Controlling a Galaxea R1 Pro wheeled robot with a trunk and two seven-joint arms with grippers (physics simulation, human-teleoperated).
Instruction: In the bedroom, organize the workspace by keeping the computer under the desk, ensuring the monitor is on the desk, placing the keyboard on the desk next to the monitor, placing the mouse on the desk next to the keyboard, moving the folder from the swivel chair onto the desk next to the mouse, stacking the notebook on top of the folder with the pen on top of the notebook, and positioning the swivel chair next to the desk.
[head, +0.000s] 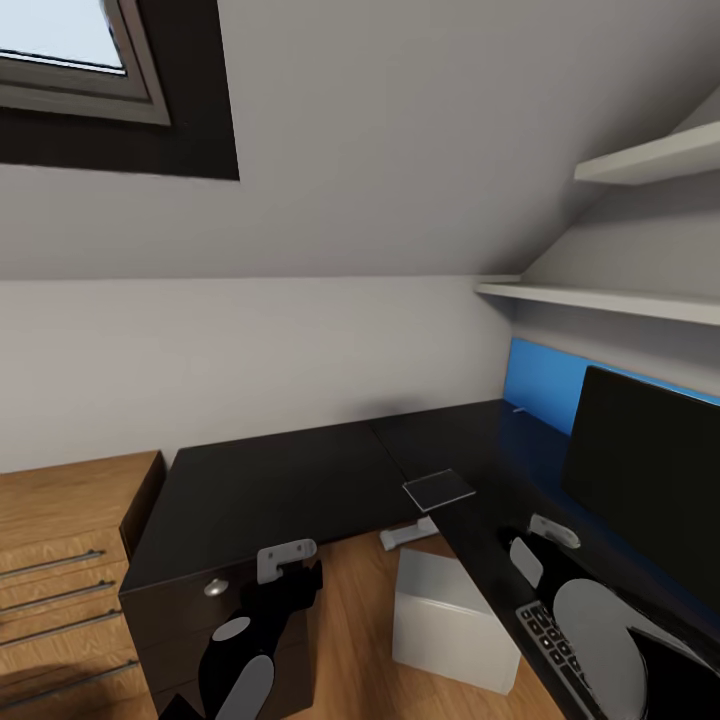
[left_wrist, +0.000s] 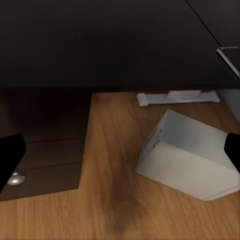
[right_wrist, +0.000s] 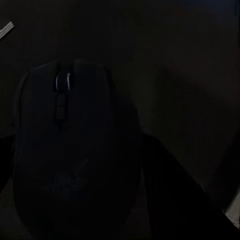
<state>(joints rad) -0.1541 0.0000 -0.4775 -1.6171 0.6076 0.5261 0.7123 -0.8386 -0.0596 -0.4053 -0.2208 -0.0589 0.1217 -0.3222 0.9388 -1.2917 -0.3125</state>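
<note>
The black L-shaped desk (head: 290, 480) runs along the wall and turns toward me at the right. On its right wing stands the monitor (head: 650, 470), black front facing me, with the keyboard (head: 548, 638) at the near end. A small pale-rimmed notebook (head: 438, 489) lies at the inner corner. The light grey computer (head: 450, 620) (left_wrist: 187, 155) sits on the floor by that wing. My right gripper (head: 528, 545) hovers over the desk, shut on a black mouse (right_wrist: 75, 150). My left gripper (head: 295, 580) (left_wrist: 120, 155) hangs open over the floor by the drawer pedestal (head: 200, 610).
A light wood cabinet (head: 60, 560) with bar handles stands left of the desk. White shelves (head: 620, 300) hang above the monitor, with a blue panel (head: 540, 380) behind it. A white desk foot (head: 408, 535) (left_wrist: 177, 97) rests on the wood floor. A window (head: 70, 60) is at upper left.
</note>
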